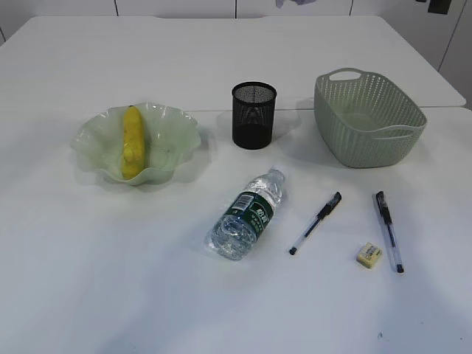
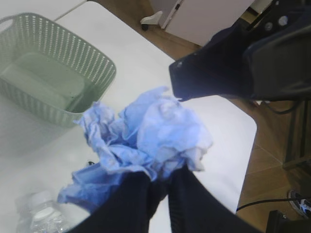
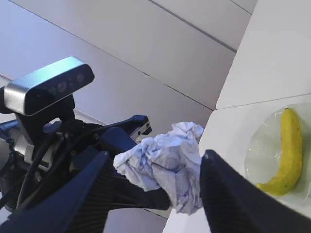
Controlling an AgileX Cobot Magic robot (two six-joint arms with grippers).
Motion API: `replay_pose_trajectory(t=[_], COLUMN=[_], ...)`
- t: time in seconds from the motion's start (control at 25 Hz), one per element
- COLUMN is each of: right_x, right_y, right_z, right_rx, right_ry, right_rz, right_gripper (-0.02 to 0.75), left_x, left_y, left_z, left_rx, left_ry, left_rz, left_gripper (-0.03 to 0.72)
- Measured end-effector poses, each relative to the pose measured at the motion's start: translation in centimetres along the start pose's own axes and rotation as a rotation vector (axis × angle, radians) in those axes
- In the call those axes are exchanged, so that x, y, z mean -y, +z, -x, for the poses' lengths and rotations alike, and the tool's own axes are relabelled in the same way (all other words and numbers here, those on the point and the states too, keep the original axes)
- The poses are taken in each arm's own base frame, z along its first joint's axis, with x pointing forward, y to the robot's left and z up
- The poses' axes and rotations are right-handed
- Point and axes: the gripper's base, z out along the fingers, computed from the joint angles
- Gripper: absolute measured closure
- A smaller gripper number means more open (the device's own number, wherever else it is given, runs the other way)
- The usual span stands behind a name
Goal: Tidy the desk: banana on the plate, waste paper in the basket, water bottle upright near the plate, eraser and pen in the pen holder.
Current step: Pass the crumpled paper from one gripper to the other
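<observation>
The left gripper (image 2: 158, 187) was closed on the crumpled waste paper (image 2: 146, 141), pinching only its lower folds, while the right gripper (image 3: 155, 167) stood with its fingers spread wide to either side of the same wad, not visibly pressing it. This looked like a mid-air handover high above the desk; in the exterior view only a scrap of the paper (image 1: 293, 3) showed, at 12 o'clock. The main hazard was the exchange itself: a loose, springy ball held by a thin pinch could slip out if one side let go before the other had closed, and it would then fall onto the table rather than into the basket (image 1: 369, 118), which sat at 2 o'clock. The two grippers were also very near each other, so a careless closing could knock finger against finger. Below, the basket's mouth was wide and bare, with open room above it, though the pen holder (image 1: 254, 114) stood just beside it at 12 o'clock. The banana (image 1: 133, 141) already lay on the plate (image 1: 92, 140) at 10 o'clock; the water bottle (image 1: 247, 215) lay on its side at centre, with two pens (image 1: 316, 222) (image 1: 389, 230) and the eraser (image 1: 369, 255) near 4 o'clock.
</observation>
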Motion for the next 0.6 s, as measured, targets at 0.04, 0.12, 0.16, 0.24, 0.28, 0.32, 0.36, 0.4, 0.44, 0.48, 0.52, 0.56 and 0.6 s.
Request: replay_pose_trajectory(t=[0.04, 0.12, 0.16, 0.24, 0.28, 0.32, 0.36, 0.4, 0.44, 0.48, 0.52, 0.56, 0.6], right_x=[0.00, -0.01, -0.01, -0.01, -0.02, -0.03, -0.07, -0.13, -0.19, -0.24, -0.29, -0.32, -0.33], right_y=[0.00, 0.00, 0.00, 0.00, 0.00, 0.00, 0.00, 0.00, 0.00, -0.01, -0.01, -0.01, -0.01], right_z=[0.00, 0.01, 0.01, 0.02, 0.03, 0.04, 0.07, 0.14, 0.19, 0.26, 0.32, 0.35, 0.36], right_rx=[0.000, 0.001, 0.001, 0.002, 0.003, 0.005, 0.008, 0.015, 0.022, 0.029, 0.036, 0.039, 0.040], right_ry=[-0.010, -0.022, -0.026, -0.032, -0.036, -0.039, -0.042, -0.042, -0.043, -0.042, -0.042, -0.041, -0.042], right_rz=[0.000, 0.001, 0.001, 0.001, 0.002, 0.003, 0.007, 0.013, 0.020, 0.026, 0.032, 0.034, 0.035], right_gripper=[0.309, 0.309, 0.309, 0.309, 0.309, 0.309, 0.309, 0.309, 0.309, 0.309, 0.309, 0.309, 0.309], left_x=[0.08, 0.23, 0.28, 0.41, 0.46, 0.50, 0.52, 0.53, 0.53, 0.56, 0.63, 0.71, 0.79], left_y=[0.00, 0.00, 0.00, -0.01, -0.01, -0.01, -0.02, -0.02, -0.02, -0.02, -0.02, -0.03, -0.04], left_z=[0.02, 0.05, 0.06, 0.09, 0.10, 0.11, 0.12, 0.12, 0.12, 0.13, 0.15, 0.16, 0.18], left_rx=[0.002, 0.005, 0.007, 0.010, 0.011, 0.012, 0.012, 0.013, 0.013, 0.013, 0.015, 0.017, 0.019], left_ry=[-0.003, -0.008, -0.010, -0.015, -0.017, -0.018, -0.019, -0.019, -0.019, -0.020, -0.023, -0.026, -0.028], left_rz=[-0.009, -0.025, -0.030, -0.045, -0.051, -0.055, -0.057, -0.058, -0.058, -0.062, -0.070, -0.079, -0.087], left_gripper=[0.647, 0.647, 0.647, 0.647, 0.647, 0.647, 0.647, 0.647, 0.647, 0.647, 0.647, 0.647, 0.647])
